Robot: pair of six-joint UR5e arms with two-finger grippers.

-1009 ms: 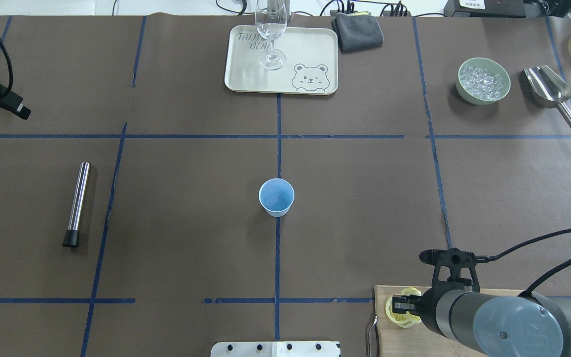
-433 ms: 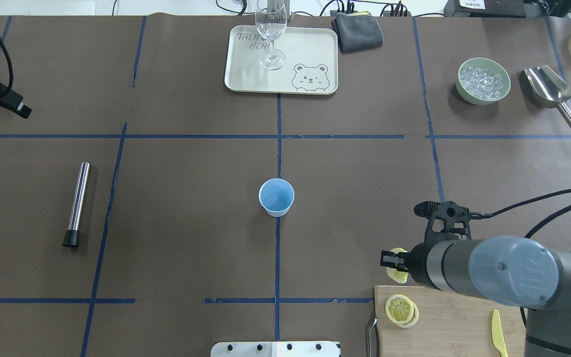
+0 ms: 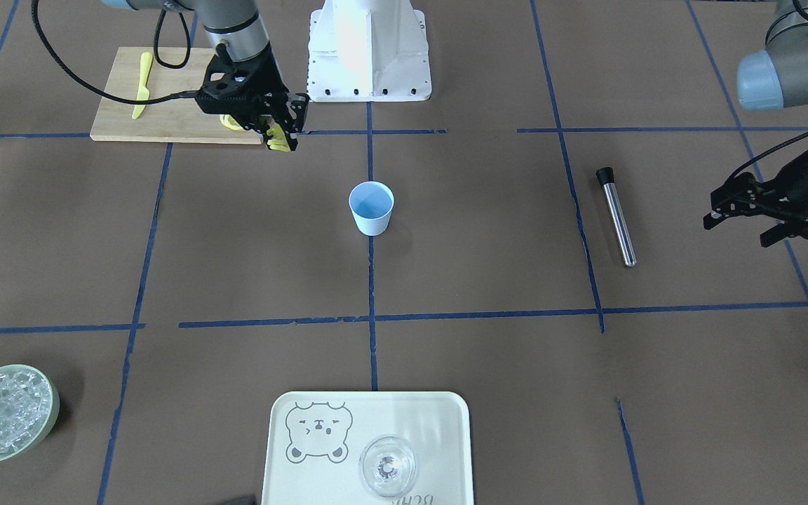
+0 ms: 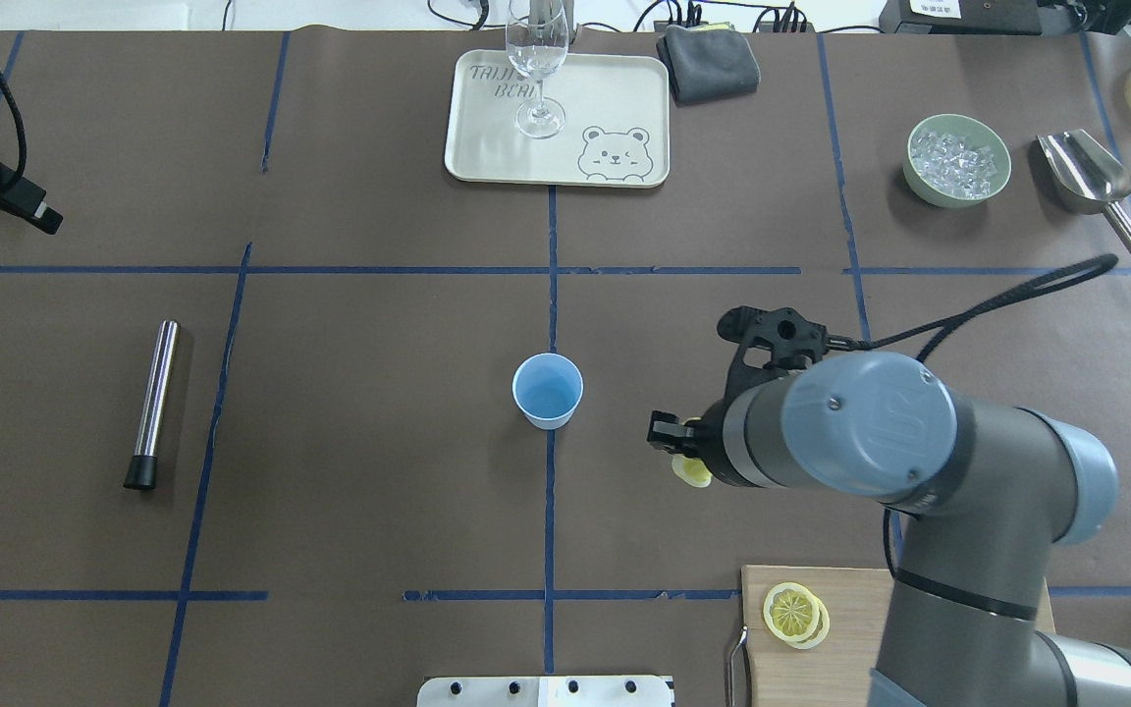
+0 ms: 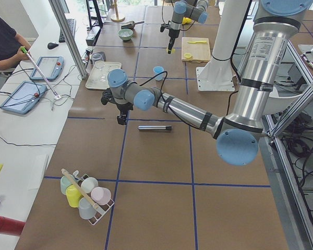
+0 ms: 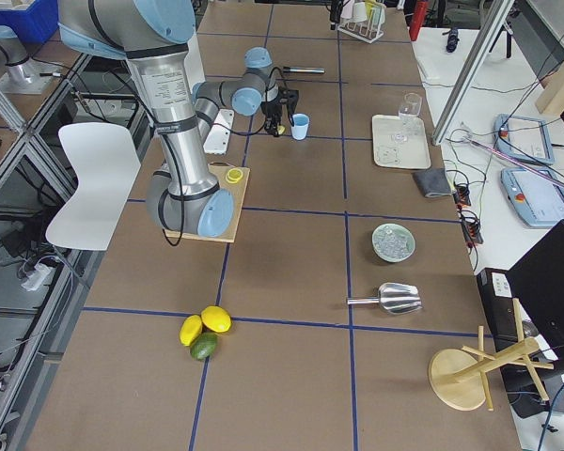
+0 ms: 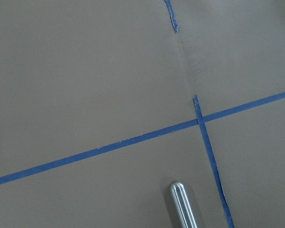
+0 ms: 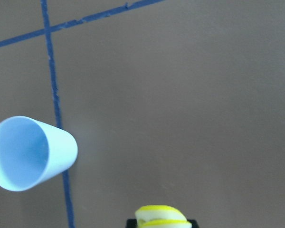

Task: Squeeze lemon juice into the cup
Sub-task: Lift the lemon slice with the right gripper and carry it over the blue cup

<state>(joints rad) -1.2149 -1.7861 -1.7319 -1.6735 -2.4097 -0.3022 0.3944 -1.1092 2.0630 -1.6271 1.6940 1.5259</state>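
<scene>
between board [image 4: 801, 678] and cup [image 4: 548, 390], above table [image 4: 330, 442]: right claw [image 4: 678, 450] clamped on pinched lemon [image 4: 694, 474], held aloft, well short of cup. pickup done. remaining, by my read: carry over cup mouth, squeeze juice in.

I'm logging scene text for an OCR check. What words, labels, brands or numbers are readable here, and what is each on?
"TAIJI": top line printed on the cream tray; any further letters are hidden behind the wine glass.
"BEA": second line on the same tray, the rest hidden behind the glass stem; a drawn bear face sits near it.
White label on the black box at the far edge: too small to read.
No other readable text.
</scene>
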